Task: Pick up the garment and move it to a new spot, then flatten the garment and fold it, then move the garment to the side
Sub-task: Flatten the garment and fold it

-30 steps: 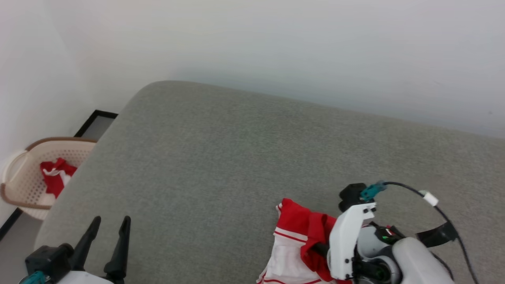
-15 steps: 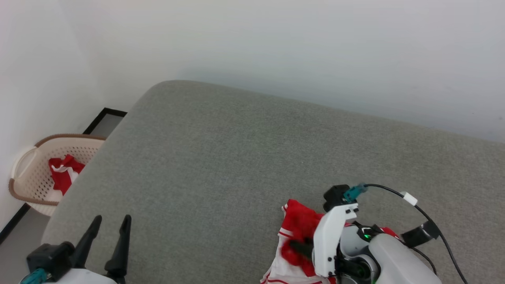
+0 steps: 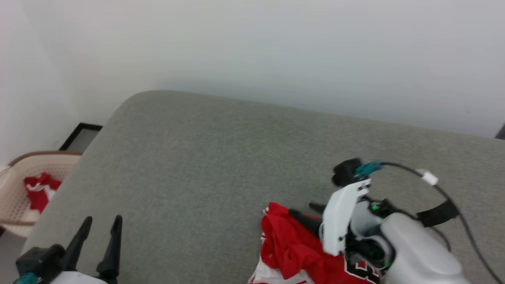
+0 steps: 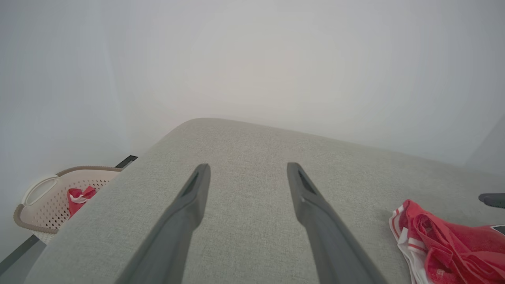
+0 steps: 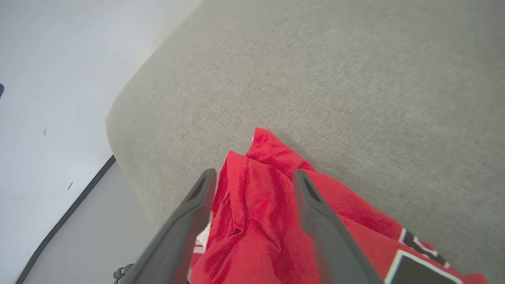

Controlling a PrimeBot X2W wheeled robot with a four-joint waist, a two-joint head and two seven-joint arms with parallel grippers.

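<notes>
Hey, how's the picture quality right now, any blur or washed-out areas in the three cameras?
Head view: slightly smeared throughout, the right gripper and the basket soft-edged. Left wrist view: the left gripper blurs toward the bottom edge, the wall pale and hazy, the garment fairly sharp. Right wrist view: even light, garment folds crisp, gripper fingers soft up close.

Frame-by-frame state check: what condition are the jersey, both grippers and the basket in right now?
garment: roughly folded over on the grey cushion, rumpled on top.
right gripper: open, fingers spread over a red fold of the garment.
left gripper: open, empty, above bare cushion.
basket: on the floor beside the cushion, with a red-and-white cloth inside.
</notes>
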